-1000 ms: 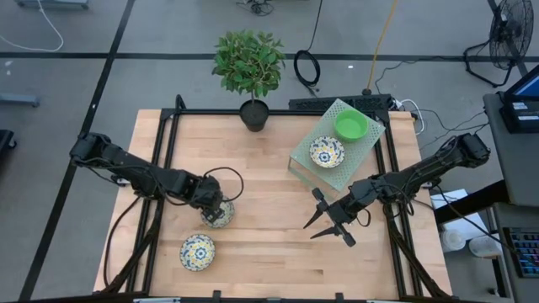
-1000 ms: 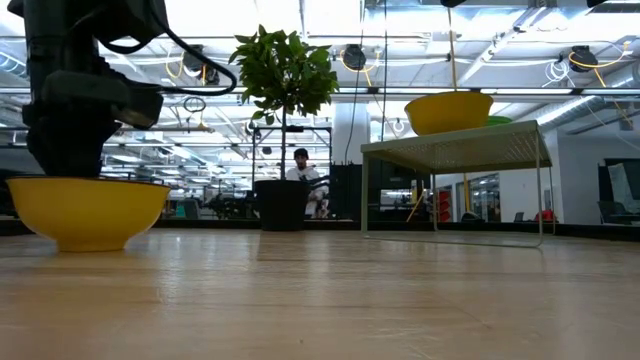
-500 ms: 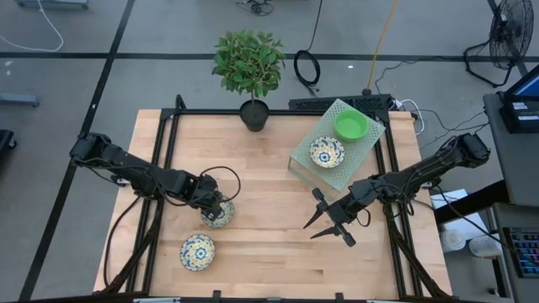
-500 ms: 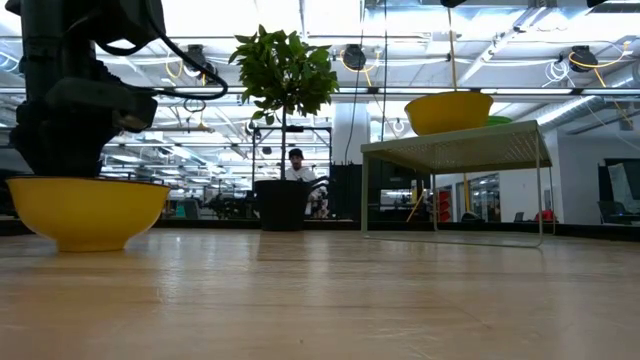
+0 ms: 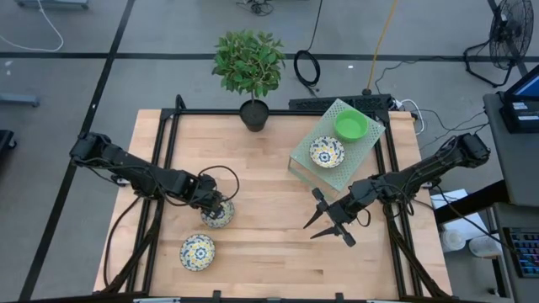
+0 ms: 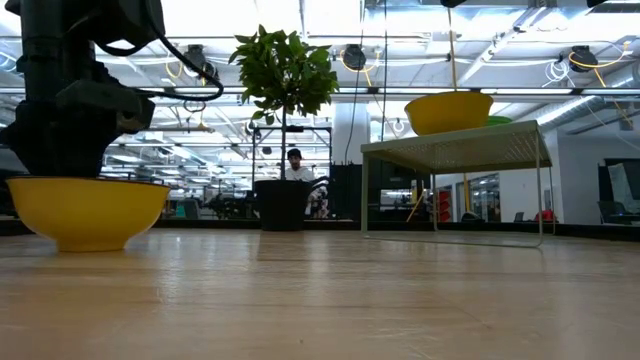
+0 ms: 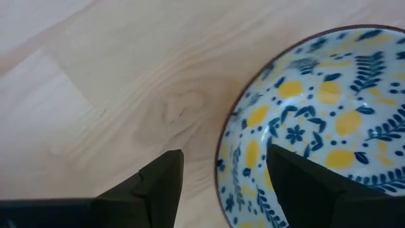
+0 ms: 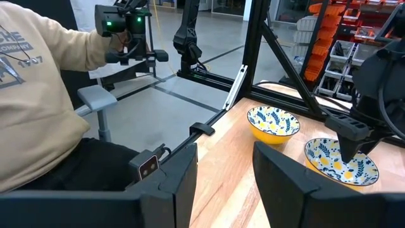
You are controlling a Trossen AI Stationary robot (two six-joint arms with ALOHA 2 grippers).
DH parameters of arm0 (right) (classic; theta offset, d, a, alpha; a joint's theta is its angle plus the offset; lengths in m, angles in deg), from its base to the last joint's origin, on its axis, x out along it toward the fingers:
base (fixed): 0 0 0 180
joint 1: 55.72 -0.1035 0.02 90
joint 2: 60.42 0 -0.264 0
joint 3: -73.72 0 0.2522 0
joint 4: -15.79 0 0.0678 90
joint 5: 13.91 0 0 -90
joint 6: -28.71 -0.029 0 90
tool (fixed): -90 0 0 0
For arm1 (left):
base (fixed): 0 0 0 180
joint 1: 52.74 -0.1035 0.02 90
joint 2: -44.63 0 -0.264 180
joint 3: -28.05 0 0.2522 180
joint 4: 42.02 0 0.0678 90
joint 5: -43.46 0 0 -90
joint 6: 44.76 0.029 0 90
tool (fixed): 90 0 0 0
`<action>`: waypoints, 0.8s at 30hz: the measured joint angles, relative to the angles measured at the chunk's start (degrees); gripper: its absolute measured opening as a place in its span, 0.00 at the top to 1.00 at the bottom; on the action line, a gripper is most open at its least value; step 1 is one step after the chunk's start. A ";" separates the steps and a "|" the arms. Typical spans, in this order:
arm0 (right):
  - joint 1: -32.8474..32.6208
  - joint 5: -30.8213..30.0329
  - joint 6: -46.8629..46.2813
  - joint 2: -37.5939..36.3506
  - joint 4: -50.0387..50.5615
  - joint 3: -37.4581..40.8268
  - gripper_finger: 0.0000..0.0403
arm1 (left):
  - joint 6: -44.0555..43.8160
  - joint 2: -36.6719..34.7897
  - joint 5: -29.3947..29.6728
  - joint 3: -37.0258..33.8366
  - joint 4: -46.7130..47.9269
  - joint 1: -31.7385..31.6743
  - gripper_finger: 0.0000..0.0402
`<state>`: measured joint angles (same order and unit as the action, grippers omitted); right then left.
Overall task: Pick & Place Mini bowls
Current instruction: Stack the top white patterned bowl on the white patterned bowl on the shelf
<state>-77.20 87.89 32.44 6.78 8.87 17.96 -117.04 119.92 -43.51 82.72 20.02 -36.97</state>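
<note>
Tool of the left arm [image 5: 217, 207] stands released, fingers [image 7: 158, 190] straddling the rim of a patterned bowl [image 5: 218, 214] on the worktop [image 5: 261, 202], positioned for a rim grasp; right tool [image 5: 330, 225] waits released beside the raised stand [image 5: 337, 172].

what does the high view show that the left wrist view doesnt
Of the two, only the high view shows the second floral bowl near the table's front edge, the mesh stand holding a third floral bowl and a green bowl, the potted plant, and the right gripper, jaws open over bare wood. Only the left wrist view shows how the left gripper straddles the rim, one jaw inside the bowl, one outside. Both show the floral bowl under the left gripper.
</note>
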 joint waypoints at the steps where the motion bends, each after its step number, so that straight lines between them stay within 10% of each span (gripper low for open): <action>1: -0.01 0.01 0.00 0.00 0.00 0.00 0.65 | -0.66 0.00 0.01 0.00 0.43 0.00 0.43; 24: 0.01 0.01 0.00 0.00 0.00 0.00 0.65 | 0.12 0.00 -0.12 0.00 1.76 0.00 0.44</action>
<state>-77.19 87.90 32.44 6.78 8.87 17.96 -116.92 119.92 -43.63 82.72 21.78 -36.97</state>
